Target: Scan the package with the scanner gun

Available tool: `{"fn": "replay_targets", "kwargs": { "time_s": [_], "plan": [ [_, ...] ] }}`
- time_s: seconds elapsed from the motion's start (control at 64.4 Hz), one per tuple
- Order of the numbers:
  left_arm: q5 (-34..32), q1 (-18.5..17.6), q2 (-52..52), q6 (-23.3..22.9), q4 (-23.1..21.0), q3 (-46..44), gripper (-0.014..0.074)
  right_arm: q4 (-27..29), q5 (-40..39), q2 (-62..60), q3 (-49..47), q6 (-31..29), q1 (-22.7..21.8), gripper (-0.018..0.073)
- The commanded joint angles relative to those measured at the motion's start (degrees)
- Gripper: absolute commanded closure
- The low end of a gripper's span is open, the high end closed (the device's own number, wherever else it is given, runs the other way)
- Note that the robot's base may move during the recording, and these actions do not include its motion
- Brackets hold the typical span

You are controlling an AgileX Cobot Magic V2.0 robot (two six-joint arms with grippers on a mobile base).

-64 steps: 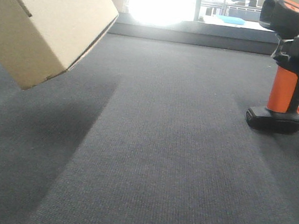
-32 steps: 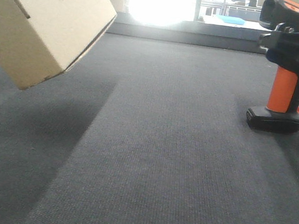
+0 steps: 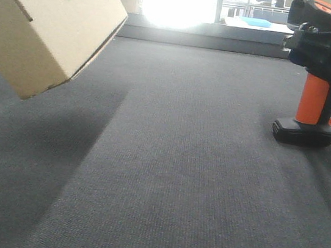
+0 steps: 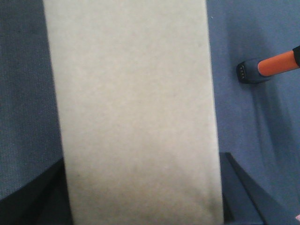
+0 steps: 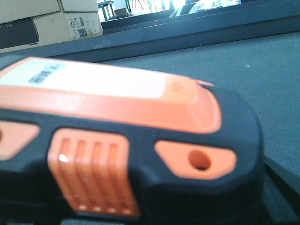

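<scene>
Left pincer clasps the raised package, fingers mostly hidden. Right pincer overlaps the scanner gun; whether it is clenched, cannot tell.

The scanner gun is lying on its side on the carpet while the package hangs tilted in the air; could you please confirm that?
Not quite: the scanner gun stands upright on its flat base on the carpet, as the front-facing view shows. The package is indeed tilted in the air.

surface: dark grey carpet | on it: scanner gun, upright
</scene>
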Motion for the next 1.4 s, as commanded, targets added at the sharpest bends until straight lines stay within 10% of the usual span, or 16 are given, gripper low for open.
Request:
{"fn": "replay_targets", "kwargs": {
  "time_s": [0.0,0.14,0.482,0.87,1.382],
  "plan": [
    [-0.8,0.0,-0.7,0.4,-0.3,-0.2,0.0707,0.5,-0.3,0.1,-0.3,0.0,0.0,0.0],
    [-0.9,0.0,-0.7,0.4,0.2,-0.2,0.0707,1.0,0.4,0.1,-0.3,0.0,0.0,0.0062],
    [-0.9,0.0,-0.7,0.4,0.2,-0.2,0.0707,3.4,1.9,0.1,-0.3,0.0,0.0,0.0729],
    [-0.3,0.0,-0.7,0.4,0.2,-0.2,0.0707,3.2,2.3,-5.2,-0.4,-3.3,0.0,0.0713],
    [-0.5,0.0,-0.7,0.4,0.1,-0.2,0.0707,-12.6,32.7,-19.3,-10.4,-14.4,0.0,0.0713]
  ]
}}
